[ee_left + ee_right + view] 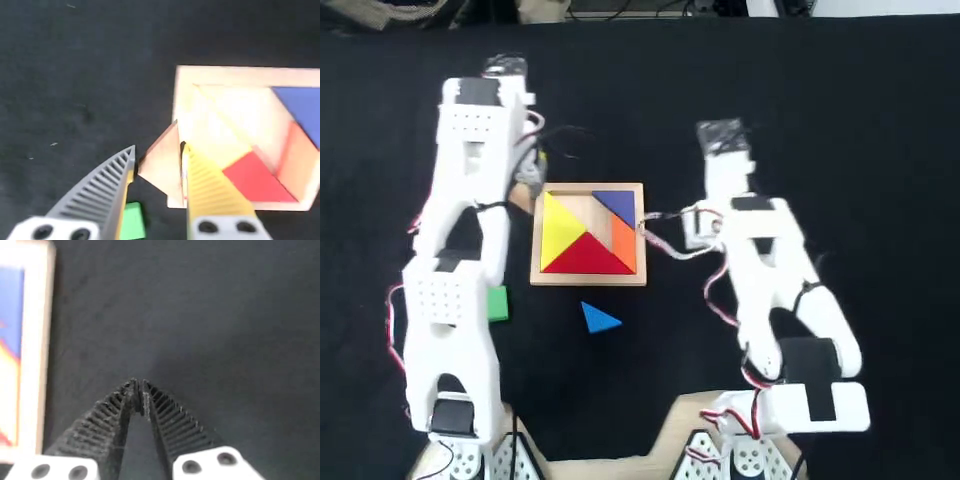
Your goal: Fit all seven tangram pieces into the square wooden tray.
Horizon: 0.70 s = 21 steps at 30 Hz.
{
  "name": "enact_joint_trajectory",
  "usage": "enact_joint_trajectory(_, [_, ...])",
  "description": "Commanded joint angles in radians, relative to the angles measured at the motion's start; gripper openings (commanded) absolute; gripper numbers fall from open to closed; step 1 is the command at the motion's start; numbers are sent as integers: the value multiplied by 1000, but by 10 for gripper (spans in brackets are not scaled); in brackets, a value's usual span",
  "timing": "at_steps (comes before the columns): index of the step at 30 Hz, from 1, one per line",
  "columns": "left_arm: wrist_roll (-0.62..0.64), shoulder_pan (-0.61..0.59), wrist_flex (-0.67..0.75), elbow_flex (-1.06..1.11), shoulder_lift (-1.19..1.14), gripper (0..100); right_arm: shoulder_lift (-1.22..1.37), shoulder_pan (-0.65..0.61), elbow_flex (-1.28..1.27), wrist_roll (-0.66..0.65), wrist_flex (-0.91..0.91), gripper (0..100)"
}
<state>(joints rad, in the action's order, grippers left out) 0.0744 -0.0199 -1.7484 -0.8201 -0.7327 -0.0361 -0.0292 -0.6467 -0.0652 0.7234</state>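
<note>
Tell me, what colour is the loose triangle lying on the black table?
Blue. The loose triangle shows best in the high view, just outside the tray.

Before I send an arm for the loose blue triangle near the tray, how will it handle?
The blue triangle lies flat on the black cloth, so it probably won't roll or tip. It looks stiff and light, like the pieces in the tray. Its slanted edges might slip under a pinch.

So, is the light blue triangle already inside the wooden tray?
No, the light blue triangle lies on the black table, outside the wooden tray and apart from its near edge.
</note>
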Motion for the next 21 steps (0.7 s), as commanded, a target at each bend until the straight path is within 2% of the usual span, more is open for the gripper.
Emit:
enact_joint_trajectory(1, [51,113,-11,33,66,55,-4,74,68,54,-26,11])
enact_joint_trajectory(9, [138,216,-11,77,133,55,-2,94,65,63,-49,11])
enact_joint_trajectory(13, [183,223,-3,223,201,55,-2,91,67,61,-46,11])
enact_joint_trajectory(21, [187,223,144,539,465,55,-2,91,68,61,-43,11])
